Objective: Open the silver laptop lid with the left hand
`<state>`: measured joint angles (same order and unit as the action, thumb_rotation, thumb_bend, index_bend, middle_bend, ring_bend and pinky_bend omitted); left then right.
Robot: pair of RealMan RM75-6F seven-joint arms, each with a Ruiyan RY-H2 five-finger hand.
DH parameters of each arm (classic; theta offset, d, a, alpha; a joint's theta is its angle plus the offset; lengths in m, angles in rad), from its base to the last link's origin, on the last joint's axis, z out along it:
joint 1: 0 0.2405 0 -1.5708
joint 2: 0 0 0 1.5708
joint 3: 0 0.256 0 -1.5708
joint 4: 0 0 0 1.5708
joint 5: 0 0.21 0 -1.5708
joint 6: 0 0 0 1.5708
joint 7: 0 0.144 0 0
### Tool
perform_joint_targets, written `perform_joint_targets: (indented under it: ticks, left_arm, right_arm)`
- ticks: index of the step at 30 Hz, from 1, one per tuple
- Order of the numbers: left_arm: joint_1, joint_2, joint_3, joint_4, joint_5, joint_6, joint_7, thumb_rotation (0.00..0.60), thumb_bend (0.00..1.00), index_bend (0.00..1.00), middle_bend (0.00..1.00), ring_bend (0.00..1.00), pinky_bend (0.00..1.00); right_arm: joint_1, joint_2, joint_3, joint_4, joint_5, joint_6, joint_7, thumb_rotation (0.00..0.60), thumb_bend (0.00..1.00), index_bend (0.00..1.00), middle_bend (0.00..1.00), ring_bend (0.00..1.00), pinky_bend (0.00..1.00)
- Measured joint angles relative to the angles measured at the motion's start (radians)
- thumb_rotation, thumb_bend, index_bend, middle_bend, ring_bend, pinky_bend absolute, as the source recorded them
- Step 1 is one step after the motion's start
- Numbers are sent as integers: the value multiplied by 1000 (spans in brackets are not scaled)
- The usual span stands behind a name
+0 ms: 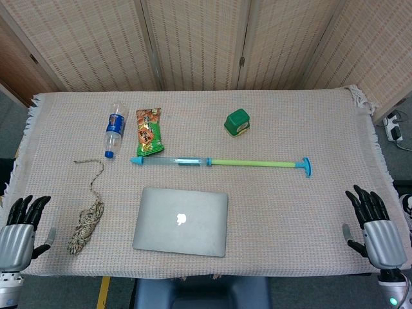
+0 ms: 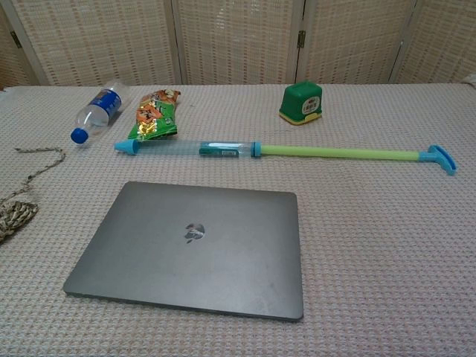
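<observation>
The silver laptop (image 1: 181,221) (image 2: 192,247) lies flat on the table with its lid closed, logo facing up, near the front edge at centre. My left hand (image 1: 20,226) is held open above the front left corner of the table, fingers spread and pointing away, well to the left of the laptop. At the front right corner my right hand (image 1: 373,221) is also open with its fingers spread. Neither hand touches anything. The chest view shows no hands.
A coiled rope (image 1: 87,221) (image 2: 15,214) lies between my left hand and the laptop. Behind the laptop a long blue-and-green water pump toy (image 1: 222,163) (image 2: 282,152) stretches across. Further back are a water bottle (image 1: 114,131) (image 2: 97,113), a snack bag (image 1: 149,132) (image 2: 154,114) and a green box (image 1: 237,121) (image 2: 302,103).
</observation>
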<state>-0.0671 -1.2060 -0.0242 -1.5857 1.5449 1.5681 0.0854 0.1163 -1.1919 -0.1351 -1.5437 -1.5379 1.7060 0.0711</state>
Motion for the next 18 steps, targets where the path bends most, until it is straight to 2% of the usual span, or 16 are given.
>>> perform_joint_targets:
  ticks: [12, 18]
  left_arm:
    - [-30, -12, 3, 5, 17, -47, 2, 600, 462, 134, 166, 59, 0]
    - [-75, -18, -3, 29, 64, -76, -12, 600, 400, 135, 166, 59, 0]
  right_arm:
    - [-8, 26, 39, -20, -37, -59, 14, 600, 528, 0, 0, 0, 0]
    - [-9, 47, 60, -39, -46, -79, 24, 600, 528, 0, 0, 0, 0]
